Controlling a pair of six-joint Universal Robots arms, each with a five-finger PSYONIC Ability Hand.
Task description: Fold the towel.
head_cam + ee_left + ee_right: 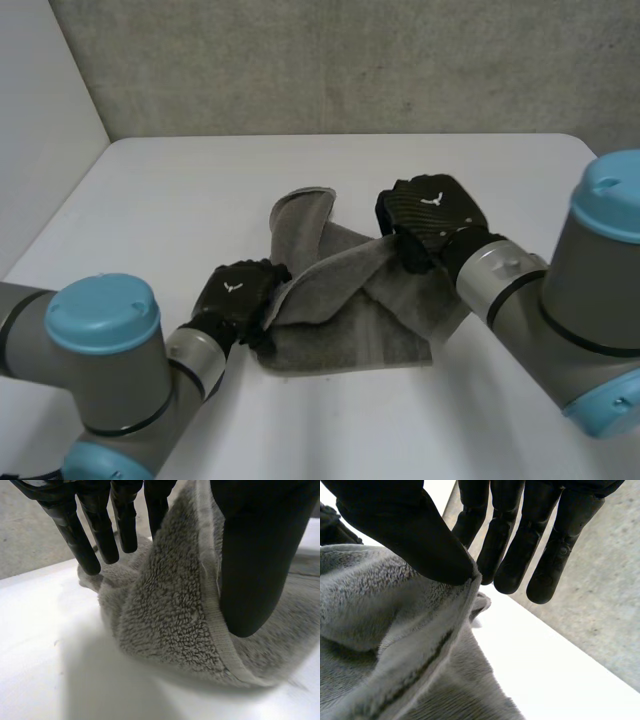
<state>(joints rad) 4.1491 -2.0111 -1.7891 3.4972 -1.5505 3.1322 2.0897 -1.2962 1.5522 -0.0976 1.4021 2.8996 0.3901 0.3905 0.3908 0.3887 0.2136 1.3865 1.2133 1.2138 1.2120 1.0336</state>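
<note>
Left hand [232,292] and right hand [432,212], white-marked backs, left fingers open around a grey towel edge, right fingers [102,530] apparently pinched on another.

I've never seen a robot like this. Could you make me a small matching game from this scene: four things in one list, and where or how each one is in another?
Things:
1. grey terry towel
2. black left hand
3. black right hand
4. white table

States:
A. pinches the towel's right edge
B. lies under everything
C. rumpled, with its edges raised
D. is open around the towel's left edge

Pairs: 1-C, 2-D, 3-A, 4-B
</note>
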